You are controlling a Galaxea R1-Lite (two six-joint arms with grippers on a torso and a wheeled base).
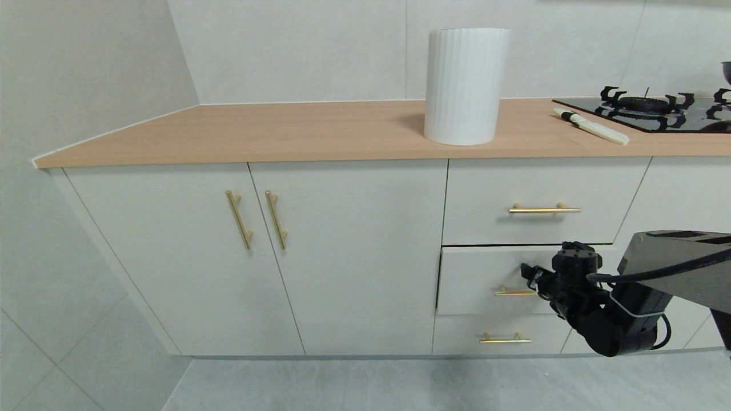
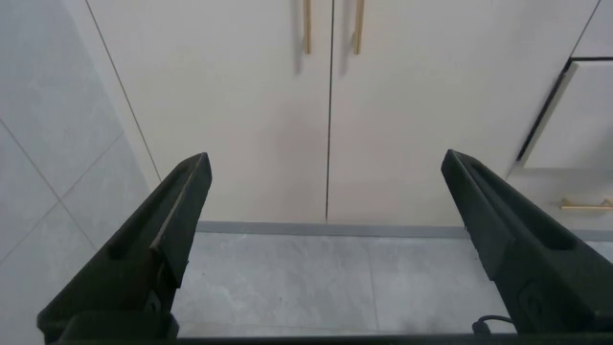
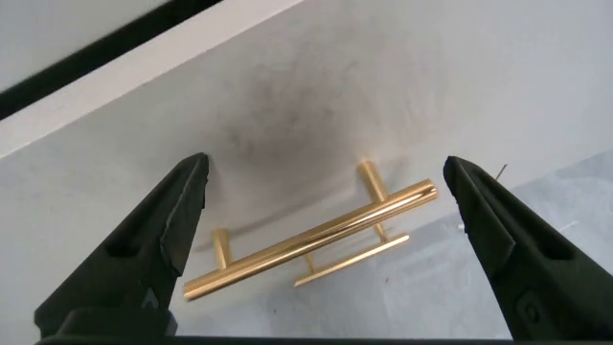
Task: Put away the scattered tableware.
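— Why is our right tool (image 3: 326,172) wide open, empty, at the handle (image 3: 311,235) of the middle drawer (image 1: 477,271)?
— We mean to pull it; the cream utensil (image 1: 591,127) lies on the counter (image 1: 285,131) above that drawer.

The counter (image 1: 285,131) is overlooked from the head. The doors (image 2: 421,115), shared with that view, are faced from low down by the left wrist; a drawer handle (image 3: 306,240) is seen close by the right.
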